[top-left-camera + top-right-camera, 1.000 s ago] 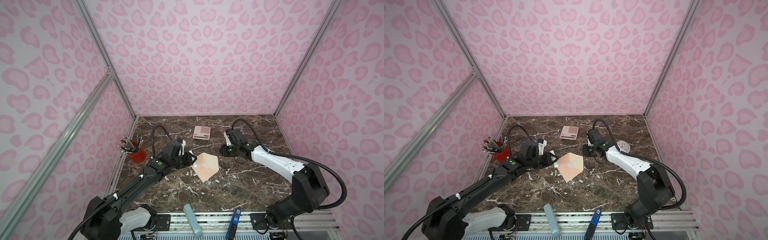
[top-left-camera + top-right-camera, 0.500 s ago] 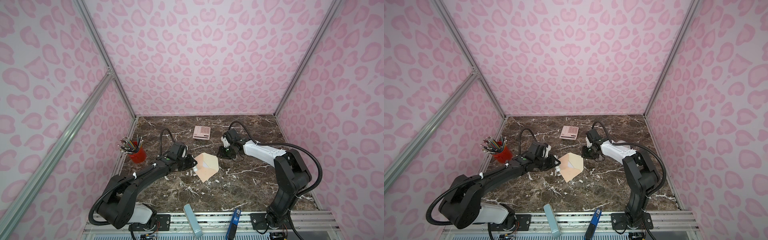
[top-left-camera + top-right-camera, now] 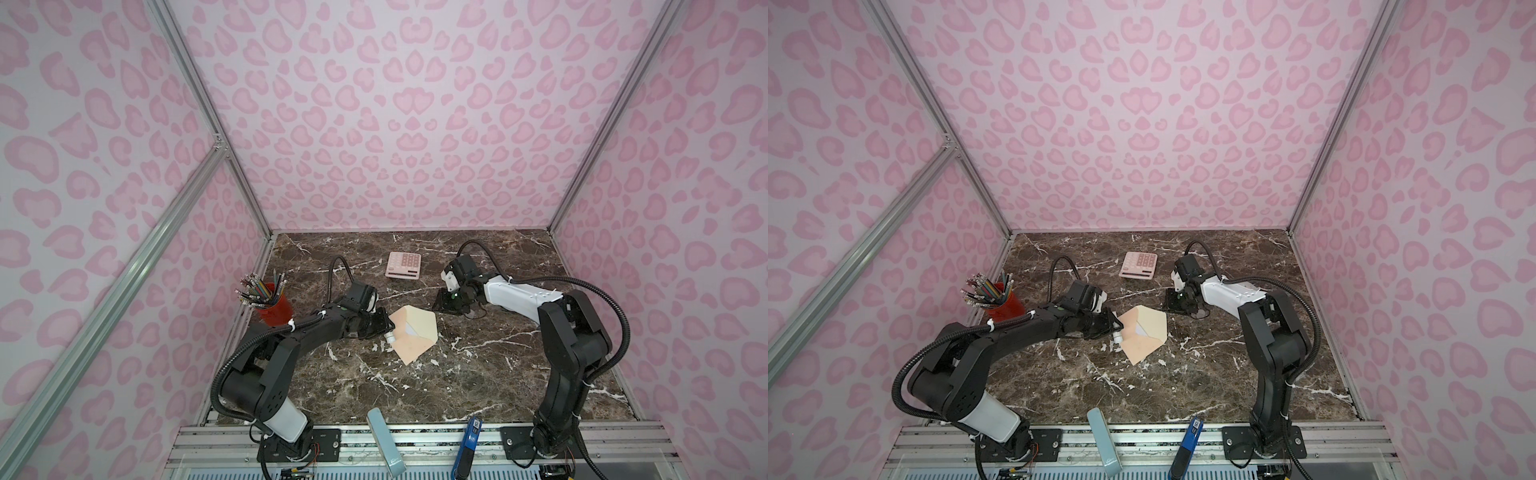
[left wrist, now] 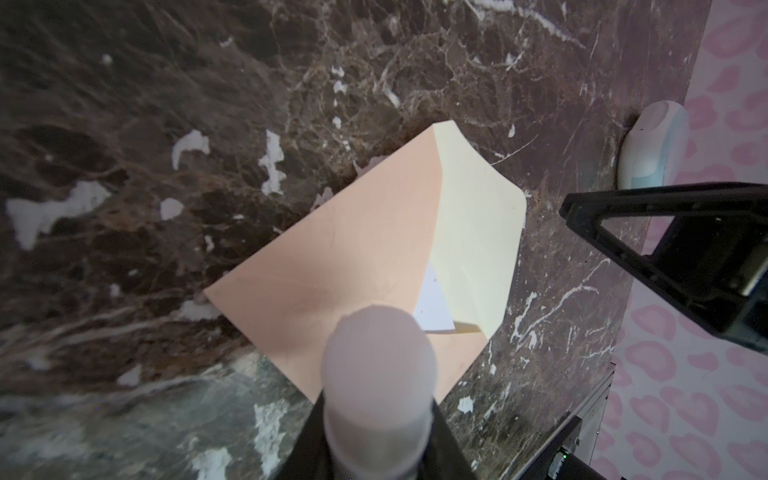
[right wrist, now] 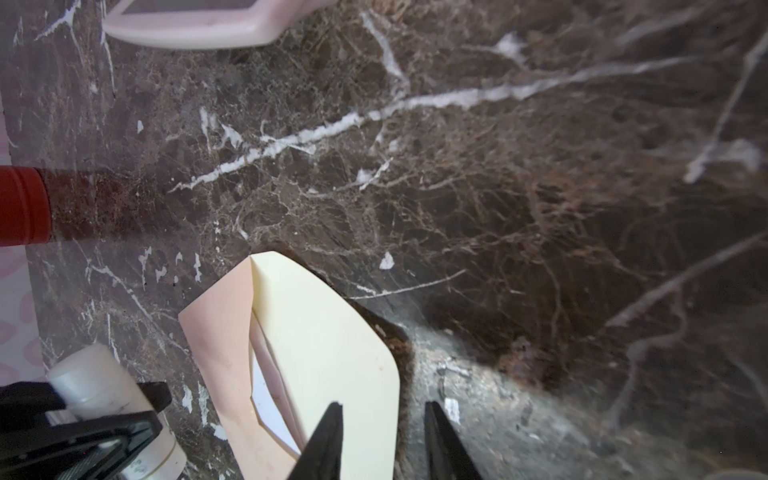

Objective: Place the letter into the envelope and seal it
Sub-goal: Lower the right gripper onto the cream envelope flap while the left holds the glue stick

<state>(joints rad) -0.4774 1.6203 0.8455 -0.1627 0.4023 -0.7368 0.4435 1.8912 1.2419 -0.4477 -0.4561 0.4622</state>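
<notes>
The envelope (image 3: 411, 347) lies on the tabletop (image 3: 457, 382) with its flap open; the letter (image 4: 432, 303) sits inside, 1 white corner showing at the mouth; the left gripper (image 3: 383, 326) clamps a glue stick (image 4: 380, 374) over 1 corner of the envelope; the right gripper (image 5: 382, 432) has its jaws apart and empty at the flap's edge, perhaps touching it.

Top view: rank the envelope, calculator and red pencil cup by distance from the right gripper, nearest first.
1. envelope: mid-table, just in front of the right gripper and slightly toward the left arm's side.
2. calculator: behind the gripper, toward the back wall.
3. red pencil cup: far across the table, by the left wall.
</notes>
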